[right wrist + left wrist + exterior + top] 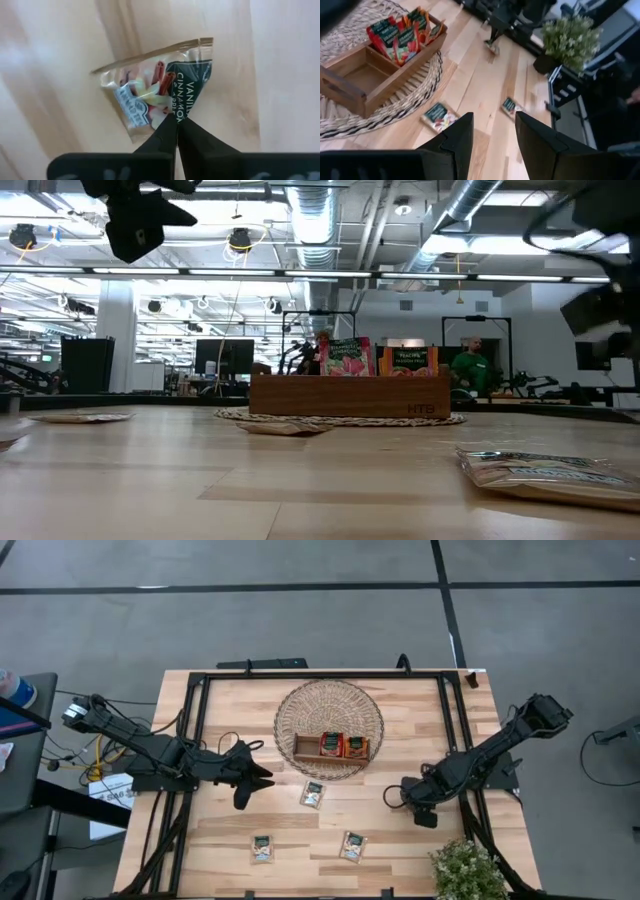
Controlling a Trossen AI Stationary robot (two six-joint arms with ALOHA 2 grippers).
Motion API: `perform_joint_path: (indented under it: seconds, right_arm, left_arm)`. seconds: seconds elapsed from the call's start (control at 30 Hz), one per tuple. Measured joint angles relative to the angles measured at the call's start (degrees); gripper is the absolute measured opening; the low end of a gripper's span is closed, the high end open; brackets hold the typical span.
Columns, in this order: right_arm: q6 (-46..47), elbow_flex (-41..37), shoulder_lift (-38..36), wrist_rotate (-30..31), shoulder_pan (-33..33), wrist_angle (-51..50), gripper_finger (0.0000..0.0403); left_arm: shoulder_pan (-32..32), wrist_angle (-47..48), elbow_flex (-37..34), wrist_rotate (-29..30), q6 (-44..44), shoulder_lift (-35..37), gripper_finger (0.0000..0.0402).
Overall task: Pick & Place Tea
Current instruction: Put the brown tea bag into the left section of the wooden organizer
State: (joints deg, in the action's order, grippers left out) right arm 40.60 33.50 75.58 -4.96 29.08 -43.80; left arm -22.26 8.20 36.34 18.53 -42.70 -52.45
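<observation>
I have the wicker mat (329, 730) at twelve o'clock on the table, the wooden tray (331, 748) resting on it with red and orange tea sachets (343, 745) already standing inside. At four o'clock my right gripper (177, 120) has its fingers pinched together on a pale sachet (155, 92). Next, I judge, lift and carry toward eleven. The left gripper (492, 137) waits at nine, fingers apart.
</observation>
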Motion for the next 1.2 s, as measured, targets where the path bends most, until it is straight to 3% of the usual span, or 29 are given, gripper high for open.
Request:
perform_joint_path:
  seconds: [0.23, 0.6, 0.97, 1.07, 1.2]
  right_arm:
    - [2.4, 9.5, -0.1, 7.3, 2.9, -1.7, 0.0001]
    - [1.6, 31.1, 2.1, 29.5, 6.0, -11.7, 0.0]
    - [-25.2, 57.6, 24.8, 43.3, 1.8, -21.9, 0.0]
    - [-34.4, 64.0, 30.7, 48.4, 0.6, -23.8, 0.0]
    - [-45.8, 70.8, 36.3, 55.8, -1.0, -23.5, 0.0]
  left_arm:
    - [0.0, -2.9, 0.0, 1.1, -1.8, 0.0, 0.0138]
    - [0.0, -6.2, 0.0, 3.4, -12.6, 0.0, 0.0138]
    - [0.0, -9.9, 2.4, 0.7, -11.3, -0.1, 0.0138]
    - [0.1, -8.7, 6.6, 0.3, -6.9, -1.3, 0.0136]
    - [0.2, 0.5, 16.9, 0.1, -2.0, -5.0, 0.0125]
